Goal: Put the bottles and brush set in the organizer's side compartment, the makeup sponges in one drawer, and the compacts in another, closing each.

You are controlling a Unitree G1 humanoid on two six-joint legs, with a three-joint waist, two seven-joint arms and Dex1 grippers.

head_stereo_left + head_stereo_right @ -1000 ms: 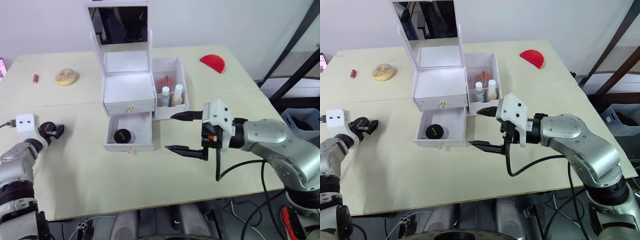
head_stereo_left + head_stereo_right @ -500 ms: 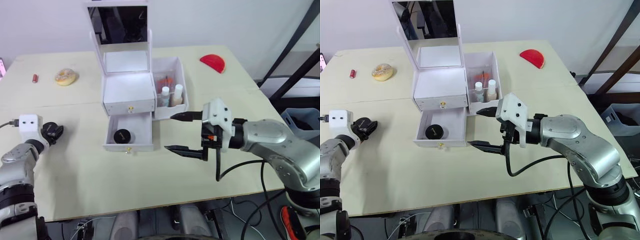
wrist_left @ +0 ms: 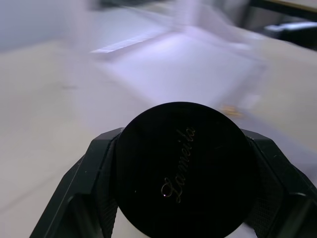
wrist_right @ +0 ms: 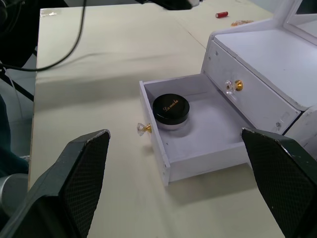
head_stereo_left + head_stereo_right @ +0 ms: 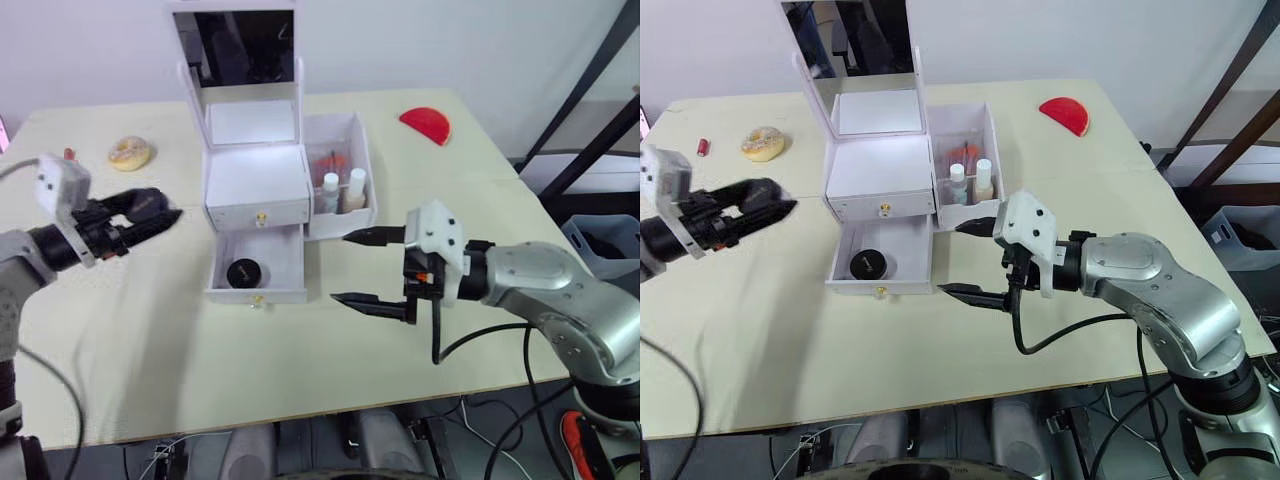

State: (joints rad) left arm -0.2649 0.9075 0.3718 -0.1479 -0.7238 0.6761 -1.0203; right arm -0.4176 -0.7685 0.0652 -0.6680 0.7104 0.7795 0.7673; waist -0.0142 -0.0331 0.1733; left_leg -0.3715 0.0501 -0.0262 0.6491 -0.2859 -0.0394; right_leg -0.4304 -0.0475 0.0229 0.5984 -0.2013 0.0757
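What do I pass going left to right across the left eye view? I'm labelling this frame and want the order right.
left gripper holding a black compact → open lower drawer with a second compact → bottles in the side compartment → right gripper → red dome-shaped object

Bright, even light; left arm (image 5: 40,240) motion-blurred, left wrist background smeared.

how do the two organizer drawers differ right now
The lower drawer is pulled out; the upper drawer is pushed shut. The lower drawer shows its inside, with a black compact lying in it; the upper drawer's inside is hidden. The lower drawer's knob is clear like crystal, while the upper drawer's knob looks gold. Both are white and part of the same organizer.
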